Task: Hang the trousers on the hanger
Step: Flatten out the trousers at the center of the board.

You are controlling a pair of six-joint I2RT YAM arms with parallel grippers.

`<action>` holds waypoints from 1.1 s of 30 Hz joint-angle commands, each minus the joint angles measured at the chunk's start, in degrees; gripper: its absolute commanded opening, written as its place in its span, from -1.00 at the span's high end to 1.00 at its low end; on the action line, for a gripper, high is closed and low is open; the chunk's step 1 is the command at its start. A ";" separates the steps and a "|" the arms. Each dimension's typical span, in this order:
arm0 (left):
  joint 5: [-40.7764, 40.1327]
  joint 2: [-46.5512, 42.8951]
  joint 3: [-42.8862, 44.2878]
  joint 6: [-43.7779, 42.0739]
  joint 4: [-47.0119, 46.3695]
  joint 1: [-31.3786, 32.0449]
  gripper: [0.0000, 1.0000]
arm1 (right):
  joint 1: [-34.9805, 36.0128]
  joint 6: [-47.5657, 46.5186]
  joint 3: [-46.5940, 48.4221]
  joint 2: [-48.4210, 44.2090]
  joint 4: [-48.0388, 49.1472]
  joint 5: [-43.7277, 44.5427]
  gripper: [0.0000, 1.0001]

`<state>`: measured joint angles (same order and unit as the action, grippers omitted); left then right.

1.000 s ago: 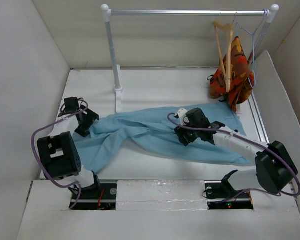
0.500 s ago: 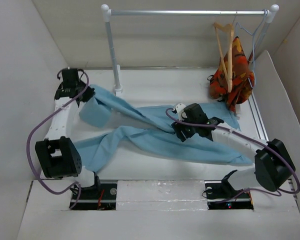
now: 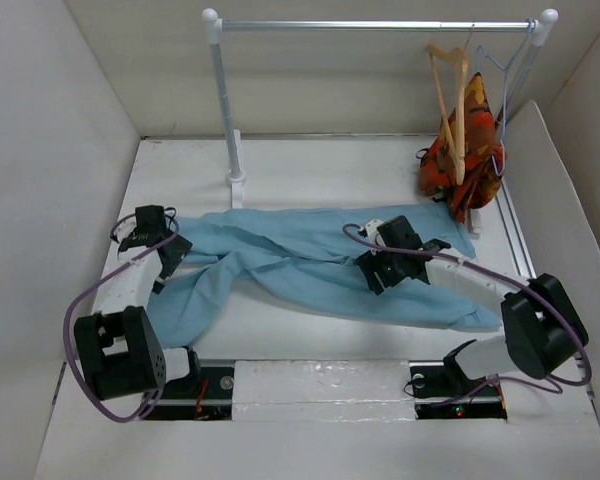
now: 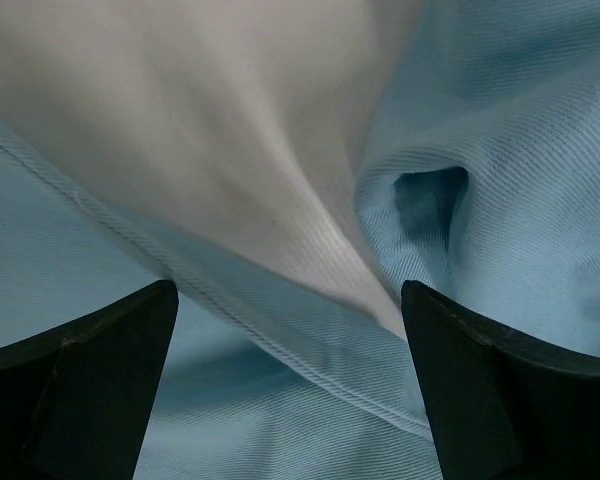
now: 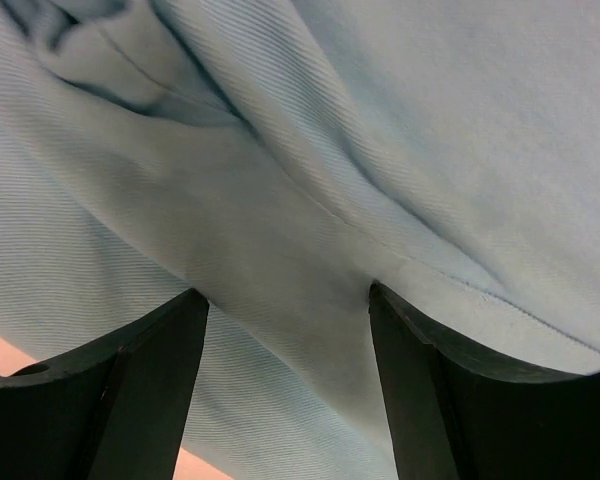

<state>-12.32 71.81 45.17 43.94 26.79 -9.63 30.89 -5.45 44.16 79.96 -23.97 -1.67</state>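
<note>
The light-blue trousers (image 3: 300,262) lie spread across the table, legs to the left. The tan wooden hanger (image 3: 450,100) hangs empty on the rail at the back right. My left gripper (image 3: 158,255) is low over the left end of a trouser leg. Its jaws stand wide apart, with a flat seam of the cloth (image 4: 280,330) lying between them. My right gripper (image 3: 385,268) is pressed down on the middle of the trousers. Its jaws stand part open over the cloth, with a seam between them.
An orange-red patterned garment (image 3: 468,150) hangs on a thin wire hanger (image 3: 500,62) beside the wooden one. The rail (image 3: 380,25) rests on a white post (image 3: 225,110) at the back left. White walls close in the left, back and right.
My left arm came back down from the far left corner with the lifted trouser leg, which now lies flat. My right gripper shifted slightly right on the trousers.
</note>
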 commanded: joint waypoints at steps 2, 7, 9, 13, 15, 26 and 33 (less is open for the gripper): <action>-5.25 -4.04 4.66 1.14 -0.68 -0.30 -0.84 | -2.24 1.85 -1.01 -1.74 -0.99 -0.62 -0.43; -10.18 -3.54 10.02 1.67 -4.63 -0.30 -0.98 | -7.15 1.85 -1.62 -1.66 -1.52 -3.07 -0.39; -9.31 -0.55 14.39 0.27 -5.08 -0.30 -0.98 | -8.39 1.94 -1.80 -1.39 -0.91 -3.43 -0.47; -8.43 13.12 22.31 -3.16 -4.48 -1.70 -0.98 | -10.58 2.03 -0.83 0.97 0.06 -3.94 -0.52; -3.18 19.30 28.45 -5.78 -0.69 -3.11 -0.96 | -13.66 2.81 -1.01 2.56 0.15 -6.50 -0.49; 13.78 32.78 25.07 -4.93 -4.54 -4.96 -0.47 | -20.52 2.90 -2.94 0.46 1.99 -8.87 -0.48; 21.37 26.21 23.28 -3.78 -9.13 -4.96 1.00 | -24.12 2.29 -2.41 0.02 2.17 -9.58 -0.47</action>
<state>4.21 103.72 66.24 39.62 19.11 -14.74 8.73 -2.20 41.76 80.60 -23.57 -11.75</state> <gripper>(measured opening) 0.017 0.739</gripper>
